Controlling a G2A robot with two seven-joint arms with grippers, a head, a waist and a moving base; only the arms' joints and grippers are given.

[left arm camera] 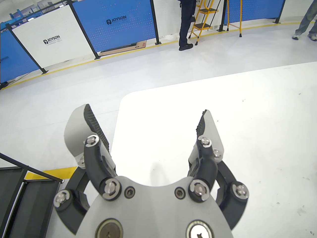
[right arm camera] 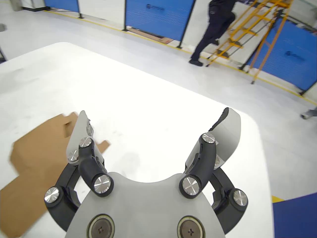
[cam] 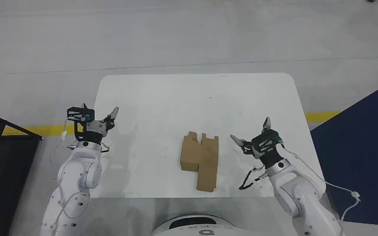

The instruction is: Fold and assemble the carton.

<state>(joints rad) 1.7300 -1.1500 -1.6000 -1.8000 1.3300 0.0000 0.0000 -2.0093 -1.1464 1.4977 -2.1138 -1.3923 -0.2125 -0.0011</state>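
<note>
Both jaws spread, empty; carton (cam: 199,160) flat between them, long axis near-to-far, notched end pointing away.

A white table (cam: 177,100) with rounded corners stands on a pale grey floor (cam: 177,35). A yellow floor line (cam: 35,130) shows on either side of it. To the right lies a dark blue mat (cam: 354,153), to the left a black rack (cam: 12,177). Far off stand blue and white fence panels (left arm camera: 118,23) and a yellow step ladder (left arm camera: 201,26).

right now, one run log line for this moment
carton: flat on table, not held | left gripper: open, empty, over table's left edge | right gripper: open, empty, beside carton, not touching
</note>
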